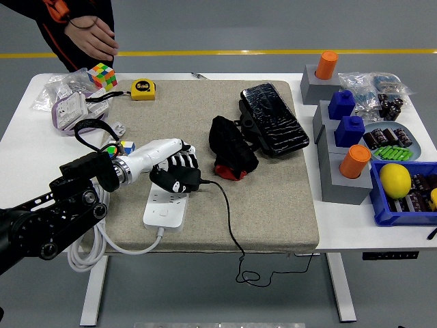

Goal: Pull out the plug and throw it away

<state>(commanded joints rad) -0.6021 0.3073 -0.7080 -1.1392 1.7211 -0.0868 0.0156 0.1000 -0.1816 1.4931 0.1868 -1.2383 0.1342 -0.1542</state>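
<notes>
— Where is the plug point(183, 179)?

— On the white power strip point(166, 203), near its far end, on the beige mat point(225, 164). It is black, and its thin black cord point(229, 229) runs right, then back over the table's point(205, 76) near edge and hangs in a loop.

— And the left hand point(172, 166)?

— Its white and black fingers point(184, 160) are curled over the plug, gripping it from above. The plug looks seated in the strip, though I cannot tell for certain.

— Anything readable?

— No. The yellow tape measure point(142, 89) has a dark round label, too small to read. The bag point(68, 109) at the far left carries print that is blurred.

— What else is near?

— A puzzle cube point(102, 76) at the far left corner, with a person's hand point(95, 37) just above it. A black pouch point(231, 147) and a dark wrapped pack point(273, 119) lie mid-mat. The strip's thick white cable point(92, 242) coils at the left edge.
</notes>
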